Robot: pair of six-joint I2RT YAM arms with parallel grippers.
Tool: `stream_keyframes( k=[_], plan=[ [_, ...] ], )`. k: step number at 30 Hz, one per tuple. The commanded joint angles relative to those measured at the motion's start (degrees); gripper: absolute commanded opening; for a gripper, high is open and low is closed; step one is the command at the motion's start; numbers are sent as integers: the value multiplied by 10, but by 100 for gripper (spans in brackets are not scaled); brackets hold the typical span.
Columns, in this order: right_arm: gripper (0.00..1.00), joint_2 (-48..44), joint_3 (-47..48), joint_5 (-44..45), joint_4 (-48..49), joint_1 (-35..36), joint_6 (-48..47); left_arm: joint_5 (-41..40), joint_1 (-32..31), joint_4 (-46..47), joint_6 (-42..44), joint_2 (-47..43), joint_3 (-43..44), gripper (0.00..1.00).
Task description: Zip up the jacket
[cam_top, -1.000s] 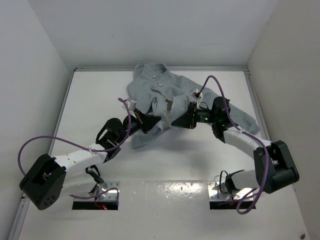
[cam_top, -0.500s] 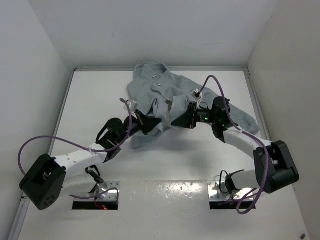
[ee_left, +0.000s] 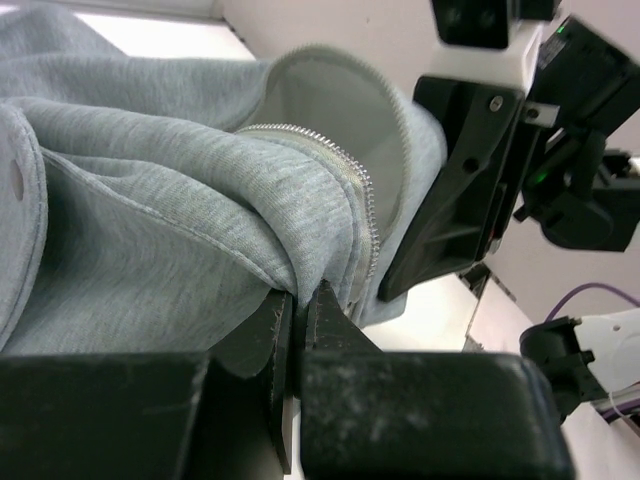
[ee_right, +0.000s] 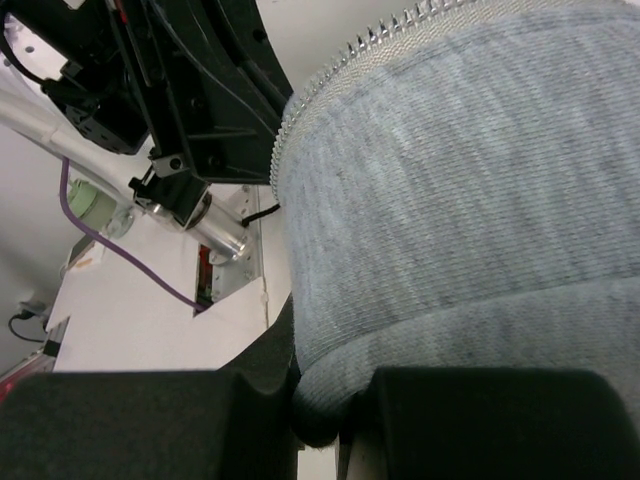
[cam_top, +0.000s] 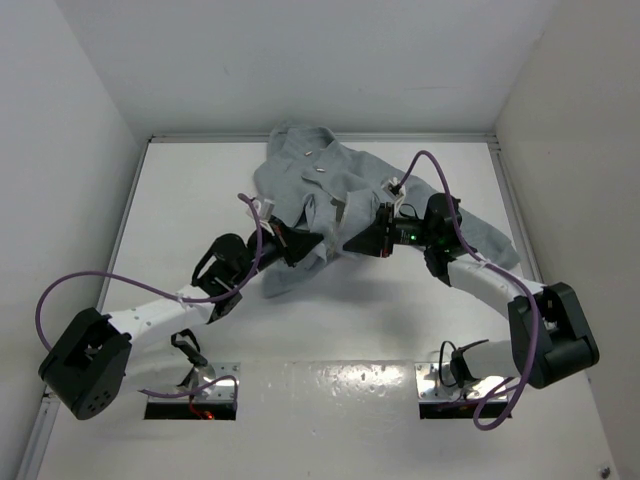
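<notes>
**A:** The left black two-finger gripper is pinched on the front edge of the light grey fleece jacket, which bunches just above its tips. Any advice?

**B:** The right black gripper is clamped on the other edge, with the silver zipper teeth above it. I'd pull both edges taut and line up the ends first.

White glossy table, glare patches along near edge. Boxed in by plain white walls: back wall, left wall, right wall. Thin metal strip along far table edge, at foot of back wall. Small dark speck near right front corner.
</notes>
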Motion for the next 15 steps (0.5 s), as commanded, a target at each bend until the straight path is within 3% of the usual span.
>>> stream_keyframes(
  k=[1,15],
  plan=[
    [0,-24,6,-6,42,2,-14,7,5,46,-9,-11,39,0],
    [0,-28,10,-6,47,3,-12,14,11,23,-21,-11,39,0]
  ],
)
